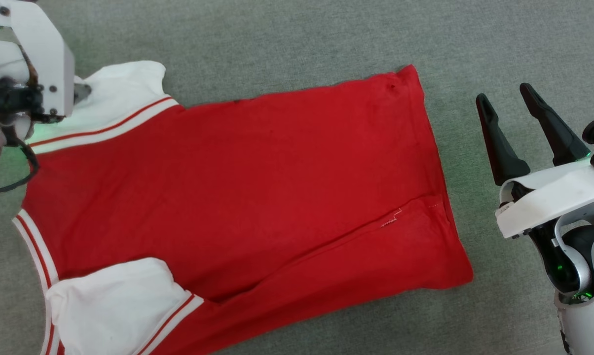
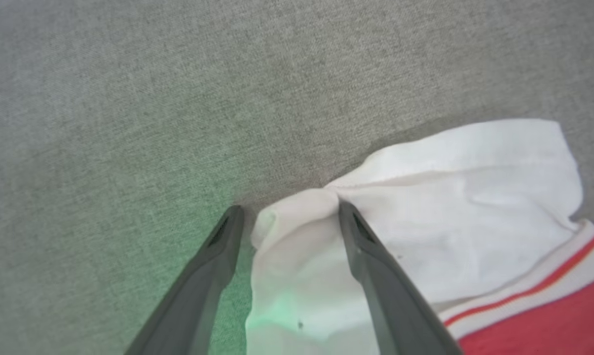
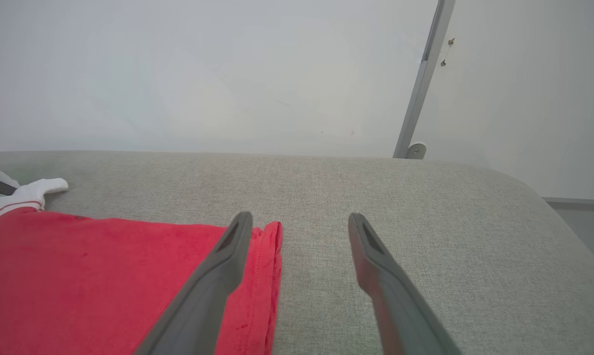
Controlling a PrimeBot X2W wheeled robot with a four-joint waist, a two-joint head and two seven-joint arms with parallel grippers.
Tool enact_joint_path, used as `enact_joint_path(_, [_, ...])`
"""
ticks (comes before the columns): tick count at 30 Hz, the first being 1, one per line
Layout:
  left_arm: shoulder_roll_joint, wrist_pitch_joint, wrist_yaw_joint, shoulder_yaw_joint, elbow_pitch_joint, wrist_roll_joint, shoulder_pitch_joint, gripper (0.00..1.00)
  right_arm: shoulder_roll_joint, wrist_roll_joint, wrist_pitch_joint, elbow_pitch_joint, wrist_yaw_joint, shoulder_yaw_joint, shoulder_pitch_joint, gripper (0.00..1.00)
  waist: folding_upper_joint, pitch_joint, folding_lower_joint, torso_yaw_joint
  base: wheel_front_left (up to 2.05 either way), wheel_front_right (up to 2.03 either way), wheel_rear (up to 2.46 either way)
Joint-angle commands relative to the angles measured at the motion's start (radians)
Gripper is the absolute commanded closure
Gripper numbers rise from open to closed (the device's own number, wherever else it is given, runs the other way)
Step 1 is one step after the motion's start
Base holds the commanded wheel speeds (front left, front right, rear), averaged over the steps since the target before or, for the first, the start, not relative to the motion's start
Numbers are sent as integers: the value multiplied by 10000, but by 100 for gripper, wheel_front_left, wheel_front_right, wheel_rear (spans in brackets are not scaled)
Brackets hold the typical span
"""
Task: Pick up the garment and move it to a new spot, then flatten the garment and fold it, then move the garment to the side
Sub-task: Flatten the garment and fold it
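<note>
Straddling the garment's (image 1: 238, 172) white sleeve (image 1: 124, 88) at upper left, the left tool (image 2: 289, 212) stands wide apart, not clamped; the right tool (image 1: 504, 96) gapes empty right of the hem (image 1: 431, 162).

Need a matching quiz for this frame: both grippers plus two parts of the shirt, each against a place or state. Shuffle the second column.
Column 1
1. left gripper, two dark fingers
2. right gripper, two dark fingers
3. near white short sleeve of the red jersey shirt
4. red hem of the shirt

Column 2
A. open, off the shirt, above the grey fabric surface
B. lower left of the head view
C. open, straddling the far white sleeve tip
D. cloth edge nearest the right gripper

Pairs: 1-C, 2-A, 3-B, 4-D
</note>
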Motion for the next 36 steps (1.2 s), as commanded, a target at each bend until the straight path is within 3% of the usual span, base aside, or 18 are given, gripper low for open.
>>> enact_joint_path(1, [-142, 275, -94, -226, 124, 41, 323, 0, 23, -8, 70, -44, -17, -42, -56, 0, -1, -9, 0, 10, 0, 0, 0])
enact_joint_path(2, [-162, 343, -105, -212, 202, -17, 351, 0, 34, -2, 113, -64, -17, -37, -67, 0, -1, -13, 0, 12, 0, 0, 0])
enact_joint_path(3, [-185, 396, -120, -223, 252, -56, 383, 11, 49, 12, 156, -64, -17, -38, -68, 0, -1, -14, 0, 12, 0, 0, 0])
enact_joint_path(4, [-207, 397, -135, -242, 286, -71, 401, 52, 51, 31, 221, -68, -17, -29, -72, 0, -1, -13, 0, 14, 0, 0, 0])
enact_joint_path(5, [-232, 395, -143, -246, 339, -85, 426, 100, 62, 49, 302, -78, -17, -19, -83, 0, -1, -11, 0, 20, 0, 0, 0])
enact_joint_path(11, [-386, -43, -178, -222, 501, -75, 384, 100, 135, 312, 1191, 114, -17, 128, -438, 0, -1, 47, 0, 77, 0, 0, 0])
enact_joint_path(16, [-552, -86, -234, -294, 604, -45, 154, 100, 94, 438, 2370, 1045, -17, 338, -1487, 0, -1, 162, 0, 218, 0, 0, 0])
enact_joint_path(32, [-922, -334, -317, -492, 658, -152, -282, 100, -41, 1502, 5459, 6480, -17, 1924, -5290, 0, -1, 515, 0, 912, 0, 0, 0])
enact_joint_path(33, [-928, -360, -322, -494, 657, -179, -288, 100, -23, 1557, 5646, 6738, -17, 2082, -5392, 21, -1, 517, 0, 933, 0, 0, 0])
enact_joint_path(34, [-936, -386, -326, -487, 668, -206, -297, 100, -37, 1637, 5824, 6960, -15, 2260, -5487, 84, -1, 517, 0, 955, 0, 0, 0])
enact_joint_path(35, [-947, -402, -327, -495, 678, -199, -302, 100, -74, 1667, 5961, 7179, -15, 2385, -5565, 100, -1, 514, 0, 974, 0, 0, 0])
enact_joint_path(36, [-955, -451, -330, -490, 682, -237, -305, 100, -117, 1638, 6032, 7356, -15, 2505, -5657, 100, -1, 508, 0, 996, 0, 0, 0])
